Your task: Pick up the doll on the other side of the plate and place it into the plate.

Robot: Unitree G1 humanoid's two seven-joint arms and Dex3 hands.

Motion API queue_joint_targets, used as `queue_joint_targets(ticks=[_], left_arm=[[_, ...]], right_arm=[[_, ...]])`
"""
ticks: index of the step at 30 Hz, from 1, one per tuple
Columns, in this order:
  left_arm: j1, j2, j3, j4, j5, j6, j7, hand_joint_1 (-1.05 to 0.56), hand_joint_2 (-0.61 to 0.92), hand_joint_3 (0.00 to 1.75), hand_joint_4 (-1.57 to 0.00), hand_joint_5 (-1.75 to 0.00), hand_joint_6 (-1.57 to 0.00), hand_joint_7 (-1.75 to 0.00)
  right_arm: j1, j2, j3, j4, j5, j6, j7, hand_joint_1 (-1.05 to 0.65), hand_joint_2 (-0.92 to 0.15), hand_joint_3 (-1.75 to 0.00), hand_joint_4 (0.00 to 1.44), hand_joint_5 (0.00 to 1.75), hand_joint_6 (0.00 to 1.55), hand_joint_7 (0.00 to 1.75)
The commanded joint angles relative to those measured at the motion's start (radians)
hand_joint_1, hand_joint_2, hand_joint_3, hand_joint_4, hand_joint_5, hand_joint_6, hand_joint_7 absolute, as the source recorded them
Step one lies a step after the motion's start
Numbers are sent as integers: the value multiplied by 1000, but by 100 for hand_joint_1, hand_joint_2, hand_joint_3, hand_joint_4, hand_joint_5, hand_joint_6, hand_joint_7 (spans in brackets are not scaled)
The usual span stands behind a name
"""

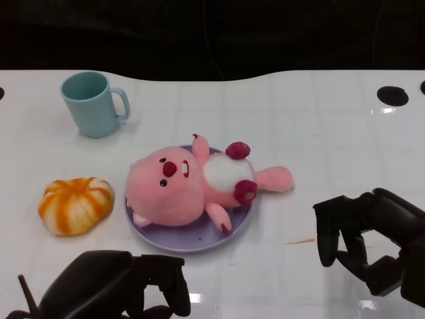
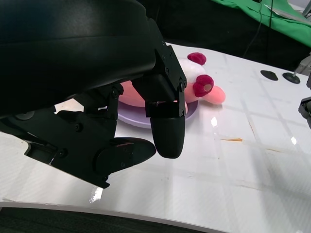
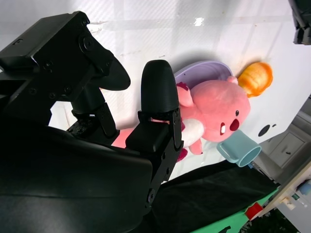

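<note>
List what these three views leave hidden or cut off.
- Plate: the doll covers most of it in the head view.
- Left hand: cut off by the head view's lower edge.
- Mug: out of sight in the left wrist view.
- Right hand: partly cut off by the head view's right edge.

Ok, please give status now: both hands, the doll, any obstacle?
Left hand partly open, right hand nearly closed. Pink plush doll lying on round purple plate. Nothing in the way.

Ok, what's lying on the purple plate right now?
Only the pink doll, lying on its back on the purple plate; one leg overhangs the rim. Whatever might sit beneath its body is covered.
</note>
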Motion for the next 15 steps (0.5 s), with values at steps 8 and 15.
queue_joint_targets(ticks=[8, 15], left_arm=[[5, 14, 30, 37, -18, -38, 21, -20, 72, 65, -72, -143, -79, -104], [1, 17, 40, 49, -22, -46, 26, -20, 74, 63, -71, -141, -78, -104]], right_arm=[[-18, -14, 38, 3, -76, 27, -9, -5, -34, -136, 87, 175, 72, 161], [-29, -6, 50, -13, -88, 84, 9, -3, -35, -134, 89, 175, 74, 158]])
